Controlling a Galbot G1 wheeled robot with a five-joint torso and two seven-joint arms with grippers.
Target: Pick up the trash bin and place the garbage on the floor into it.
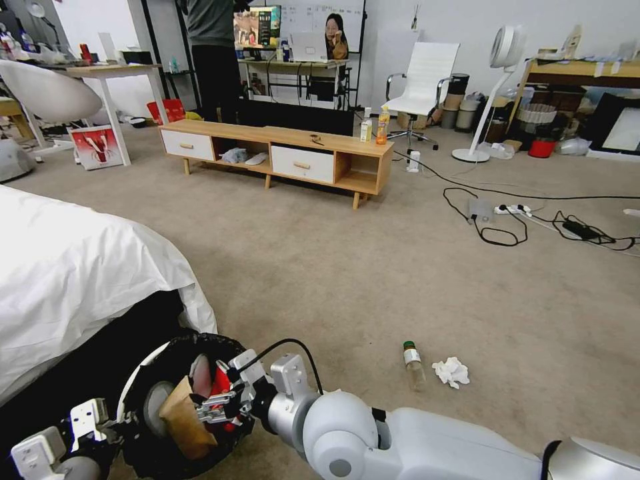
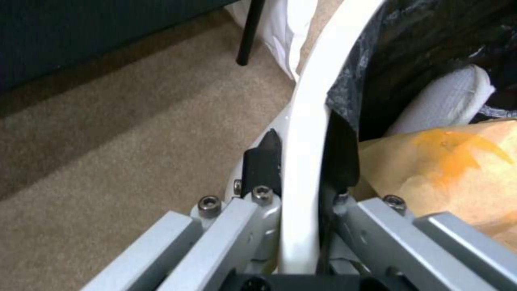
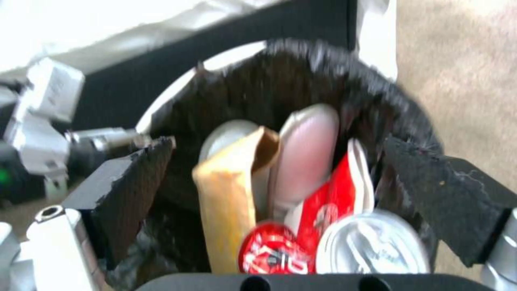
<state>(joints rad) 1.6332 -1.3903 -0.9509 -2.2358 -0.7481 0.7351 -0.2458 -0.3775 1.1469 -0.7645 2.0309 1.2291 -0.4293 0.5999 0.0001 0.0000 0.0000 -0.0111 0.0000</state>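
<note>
Left hand [image 2: 301, 226] pinched bin [image 1: 137, 373] rim at 9 o'clock; right hand [image 3: 280, 194] spread over bin, can [image 3: 371, 246] between fingers; bottle [image 1: 413, 363], tissue [image 1: 451, 371] on floor [image 1: 333, 267].

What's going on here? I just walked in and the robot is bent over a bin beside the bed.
The left tool is clamped on the white rim of the trash bin, holding it beside the bed. The right tool hangs open over the bin's mouth, where a cardboard piece, a snack packet and a crushed can already lie. A small green-capped bottle and a white tissue are still on the carpet.
</note>
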